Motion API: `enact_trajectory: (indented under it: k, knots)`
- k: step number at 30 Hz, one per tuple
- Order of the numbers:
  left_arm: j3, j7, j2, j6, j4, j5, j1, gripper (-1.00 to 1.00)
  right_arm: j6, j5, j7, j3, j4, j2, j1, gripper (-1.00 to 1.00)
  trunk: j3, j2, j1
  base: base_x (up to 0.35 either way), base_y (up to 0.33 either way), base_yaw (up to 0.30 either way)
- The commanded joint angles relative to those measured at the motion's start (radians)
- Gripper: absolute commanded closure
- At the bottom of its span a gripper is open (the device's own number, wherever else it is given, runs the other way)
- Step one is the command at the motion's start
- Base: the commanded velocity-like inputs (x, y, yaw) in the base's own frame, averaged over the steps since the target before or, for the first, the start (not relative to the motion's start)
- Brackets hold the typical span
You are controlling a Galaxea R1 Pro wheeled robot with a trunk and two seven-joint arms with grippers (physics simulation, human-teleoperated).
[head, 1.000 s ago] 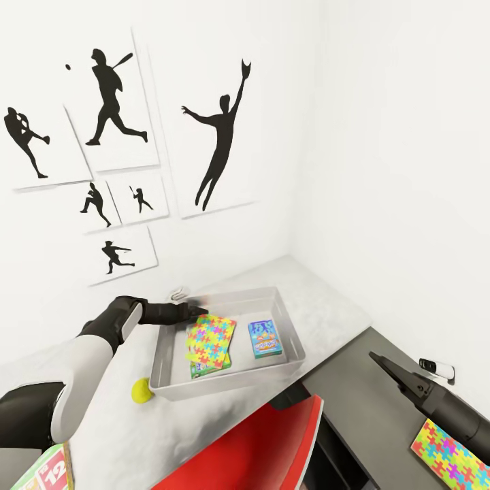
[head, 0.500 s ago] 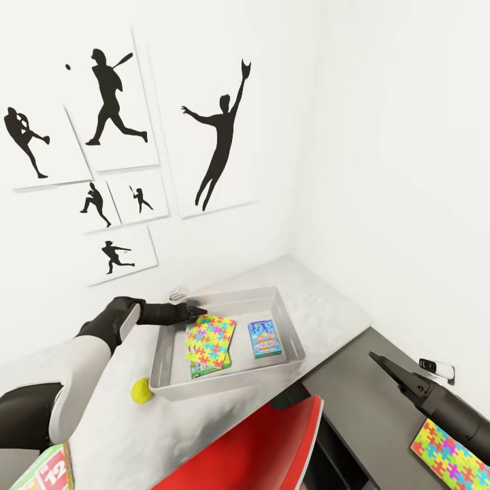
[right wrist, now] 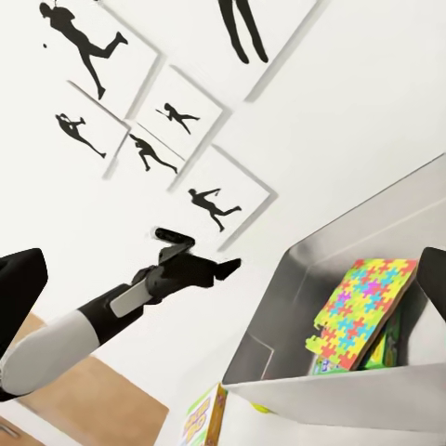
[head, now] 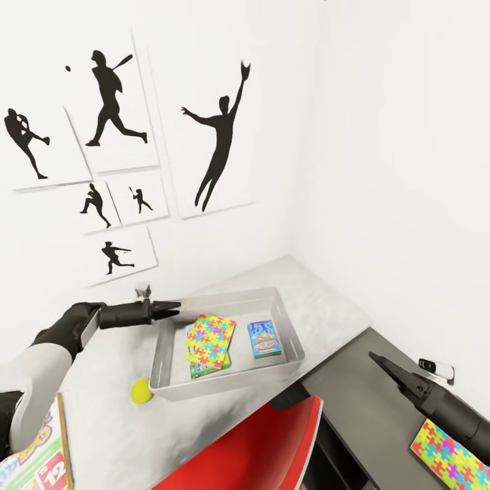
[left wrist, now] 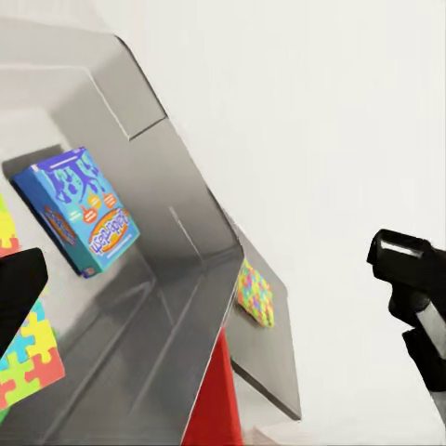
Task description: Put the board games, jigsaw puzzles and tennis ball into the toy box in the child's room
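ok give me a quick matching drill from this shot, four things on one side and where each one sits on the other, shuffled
Things:
1. tennis ball
2. blue board game
3. jigsaw puzzle by the right arm
4. Skip-Bo box

Places:
A. on the dark-grey cabinet top
B. inside the toy box
C. on the table, just outside the bin's near corner
D. at the table's near edge, by the left arm

Pairs: 1-C, 2-B, 3-A, 4-D

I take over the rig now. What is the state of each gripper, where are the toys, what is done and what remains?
Left gripper: open, empty, beside the toy box.
Right gripper: state unclear, over the dark cabinet.
Done: one jigsaw puzzle lying on another box, and the blue board game, are in the toy box.
Left: tennis ball and Skip-Bo on the table; second jigsaw puzzle on the cabinet.
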Motion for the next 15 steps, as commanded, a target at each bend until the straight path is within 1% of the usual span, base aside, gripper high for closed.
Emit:
enact_trajectory:
  k: [1, 2, 3, 4, 5, 6, 7, 8, 11, 12, 13, 14, 15]
  knots:
    - [0.001, -0.028, 0.012, 0.010, 0.000, -0.001, 0.003, -1.00, 0.006, -0.005, 0.000, 0.000, 0.000, 0.000, -0.001, -1.00, -0.001, -0.002, 0.001, 0.000, 0.000, -0.075]
    - [0.000, -0.063, 0.033, 0.008, 0.000, 0.000, 0.012, -1.00, 0.006, -0.005, 0.000, 0.000, -0.001, 0.001, -0.001, -1.00, 0.000, -0.002, 0.001, 0.000, 0.000, -0.089]
    - [0.001, -0.076, 0.043, 0.008, 0.000, 0.001, 0.016, -1.00, 0.006, -0.004, 0.000, 0.000, -0.001, 0.002, -0.001, -1.00, 0.002, -0.002, 0.001, 0.000, 0.000, -0.095]
    - [0.001, -0.085, 0.060, 0.007, 0.000, 0.002, 0.025, -1.00, 0.006, -0.004, 0.000, 0.000, -0.001, 0.003, -0.001, -1.00, 0.003, -0.002, 0.001, 0.000, 0.000, -0.102]
    - [0.001, -0.085, 0.068, 0.007, 0.000, 0.003, 0.030, -1.00, 0.006, -0.004, 0.000, 0.000, -0.001, 0.003, -0.001, -1.00, 0.005, -0.002, 0.001, 0.000, 0.000, -0.105]
    - [0.001, -0.085, 0.084, 0.006, 0.000, 0.004, 0.041, -1.00, 0.006, -0.004, 0.000, 0.000, -0.001, 0.004, -0.001, -1.00, 0.006, -0.002, 0.001, 0.000, 0.000, -0.109]
    - [0.001, -0.085, 0.093, 0.006, 0.000, 0.005, 0.046, -1.00, 0.006, -0.004, 0.000, 0.000, -0.001, 0.004, -0.001, -1.00, 0.007, -0.002, 0.001, 0.000, 0.000, -0.110]
    - [0.001, -0.085, 0.109, 0.005, -0.001, 0.007, 0.059, -1.00, 0.006, -0.004, 0.000, 0.000, -0.001, 0.004, -0.001, -1.00, 0.009, -0.002, 0.001, 0.000, 0.000, -0.112]
    - [0.002, -0.085, 0.133, 0.002, -0.002, 0.008, 0.079, -1.00, 0.006, -0.004, 0.000, 0.000, -0.001, 0.005, -0.001, -1.00, 0.013, -0.002, 0.001, 0.000, 0.000, -0.113]
    - [0.002, -0.085, 0.151, -0.008, -0.002, 0.009, 0.093, -1.00, 0.006, -0.003, 0.000, 0.000, -0.001, 0.005, -0.001, -1.00, 0.015, -0.002, 0.001, -0.018, 0.000, -0.115]
    - [0.002, -0.085, 0.159, -0.016, -0.002, 0.010, 0.100, -1.00, 0.006, -0.003, 0.000, 0.000, 0.000, 0.005, -0.001, -1.00, 0.016, -0.002, 0.001, -0.056, 0.000, -0.115]
    - [0.003, -0.085, 0.176, -0.035, -0.001, 0.011, 0.114, -1.00, 0.005, -0.003, 0.000, 0.000, -0.001, 0.005, -0.001, -1.00, 0.018, -0.002, 0.001, -0.077, 0.000, -0.115]
    - [0.003, -0.085, 0.183, -0.045, -0.001, 0.012, 0.121, -1.00, 0.004, -0.003, 0.000, 0.000, 0.000, 0.005, -0.001, -1.00, 0.019, -0.002, 0.001, -0.100, 0.000, -0.115]
